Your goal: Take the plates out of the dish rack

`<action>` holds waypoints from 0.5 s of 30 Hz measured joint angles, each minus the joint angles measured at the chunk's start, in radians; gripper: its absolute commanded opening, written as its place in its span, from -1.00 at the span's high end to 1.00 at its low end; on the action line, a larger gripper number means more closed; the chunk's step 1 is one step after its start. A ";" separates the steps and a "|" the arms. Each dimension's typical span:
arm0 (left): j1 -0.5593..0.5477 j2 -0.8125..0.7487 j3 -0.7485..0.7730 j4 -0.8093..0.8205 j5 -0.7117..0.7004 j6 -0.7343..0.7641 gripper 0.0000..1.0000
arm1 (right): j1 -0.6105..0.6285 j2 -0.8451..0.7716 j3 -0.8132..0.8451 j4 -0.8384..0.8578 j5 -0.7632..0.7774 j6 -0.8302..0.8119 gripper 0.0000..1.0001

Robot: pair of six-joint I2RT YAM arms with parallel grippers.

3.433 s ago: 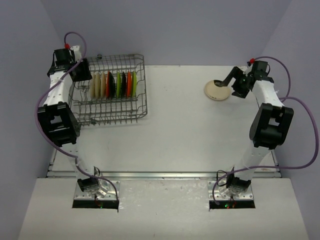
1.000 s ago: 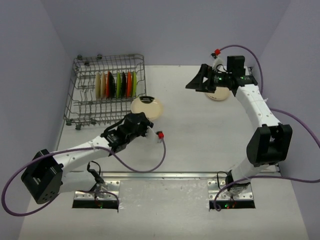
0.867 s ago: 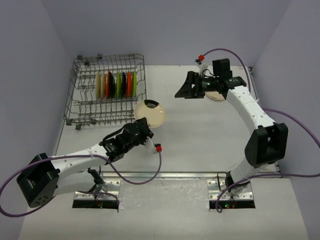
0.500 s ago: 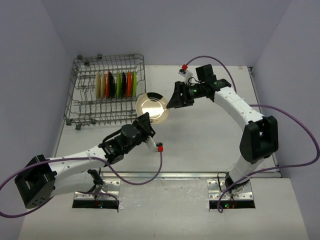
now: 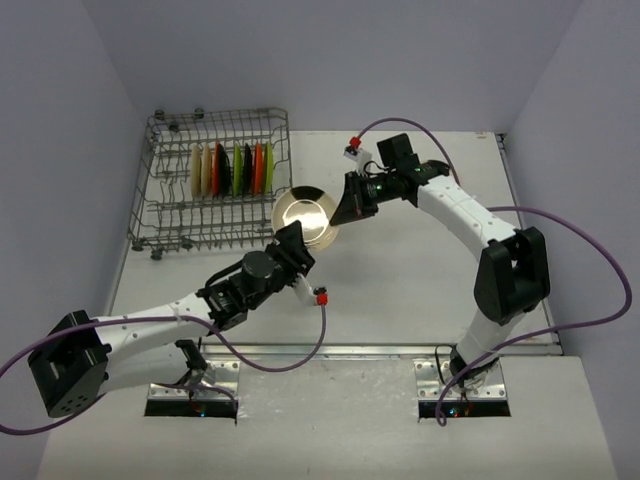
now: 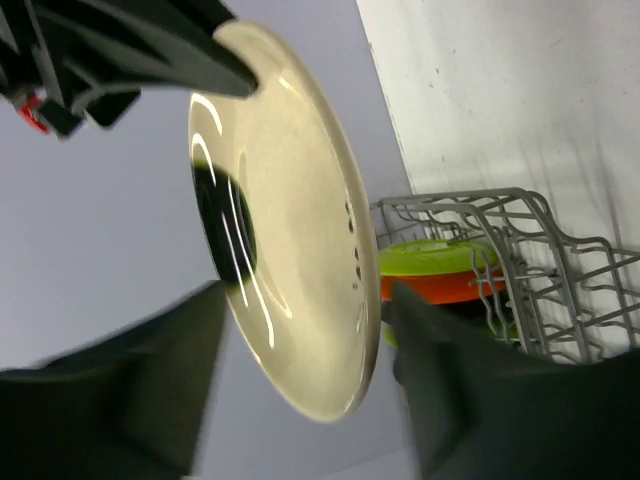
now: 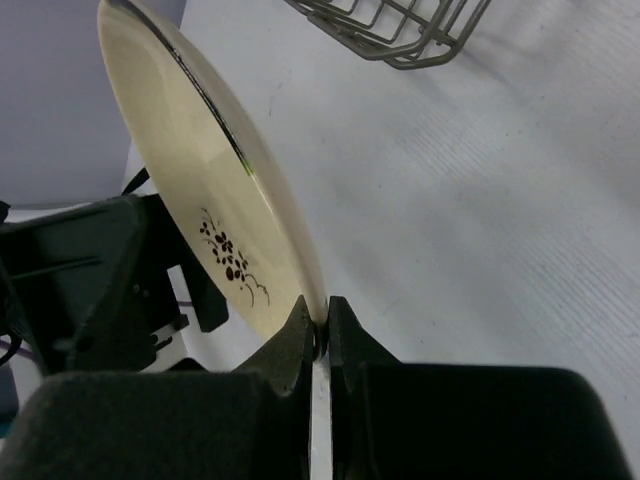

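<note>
Plates (image 5: 230, 170) in cream, orange, black and lime green stand on edge in a row between the tines of the dish rack (image 5: 220, 117), which sits in the upper left of the overhead view on the table (image 5: 420, 280). One more, a cream plate (image 5: 305, 213), is out of the rack and held in the air near the middle of that view, just beside the rack's lower right corner, with its shiny hollow face turned up toward the camera.

The right end effector (image 5: 343, 210) reaches in from the right and has its two fingers pressed together on the plate's rim, pinching it. Its own wrist view shows the fingertips (image 7: 300, 325) clamped on the thin edge at the bottom centre of the frame, and a small dark flower mark (image 7: 230, 260) on the plate's cream surface just above them.

The left end effector (image 5: 297, 240) comes up from the lower left, right below the plate. In its wrist view the fingers are spread wide, one at the lower left and one at the lower right. The plate's rim lies between them, and I see a gap on each side. Lime green and orange plates show in the rack at the right of that frame.
</note>
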 measured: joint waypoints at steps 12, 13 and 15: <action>0.069 0.084 0.448 -0.311 -0.105 -0.527 -0.76 | -0.538 0.125 0.065 0.043 -0.014 0.155 1.00; 0.107 0.098 0.509 -0.338 -0.097 -0.602 -0.76 | -0.594 0.159 0.089 0.045 -0.006 0.167 1.00; 0.209 0.137 0.632 -0.402 -0.083 -0.740 -0.77 | -0.676 0.234 0.148 0.044 0.001 0.183 1.00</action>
